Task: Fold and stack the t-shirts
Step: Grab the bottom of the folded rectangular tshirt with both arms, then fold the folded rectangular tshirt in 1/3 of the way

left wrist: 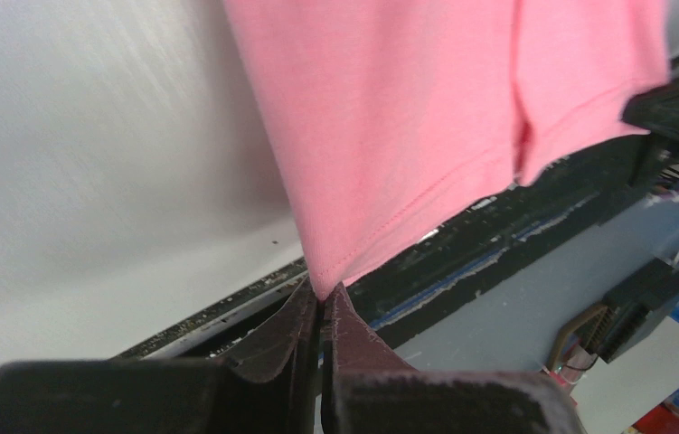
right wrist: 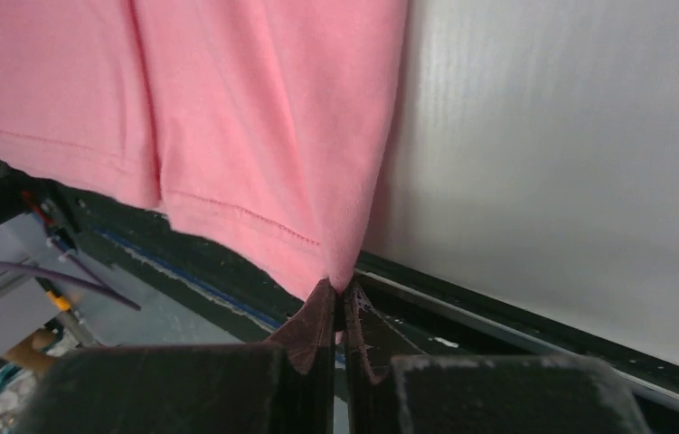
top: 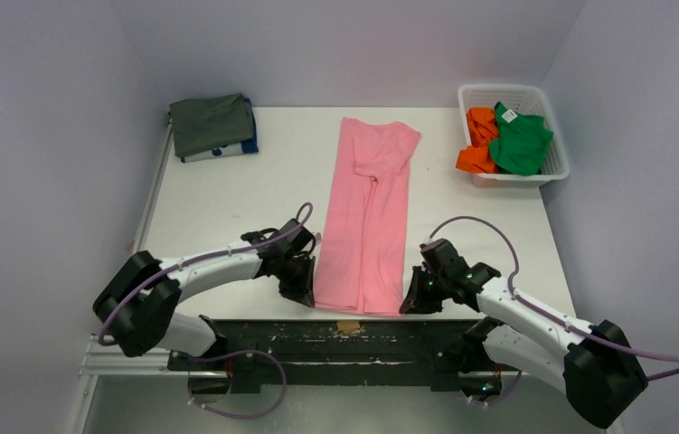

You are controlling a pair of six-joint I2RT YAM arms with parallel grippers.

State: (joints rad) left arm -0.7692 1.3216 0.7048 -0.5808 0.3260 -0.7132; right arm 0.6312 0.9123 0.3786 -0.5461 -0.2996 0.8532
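The pink t-shirt [top: 367,217] lies folded into a long strip down the middle of the table, its hem at the near edge. My left gripper [top: 305,297] is shut on the hem's near left corner [left wrist: 325,282]. At the near right corner [right wrist: 340,276], my right gripper [top: 405,306] pinches the hem the same way. A folded dark grey t-shirt [top: 210,123] rests on a blue one [top: 247,147] at the far left. Orange [top: 477,145] and green [top: 522,140] t-shirts are bunched in the white basket [top: 556,161].
The basket stands at the table's far right corner. The black rail [top: 344,336] of the arm mounts runs along the table's near edge, just below the pink hem. Walls close in the table on three sides.
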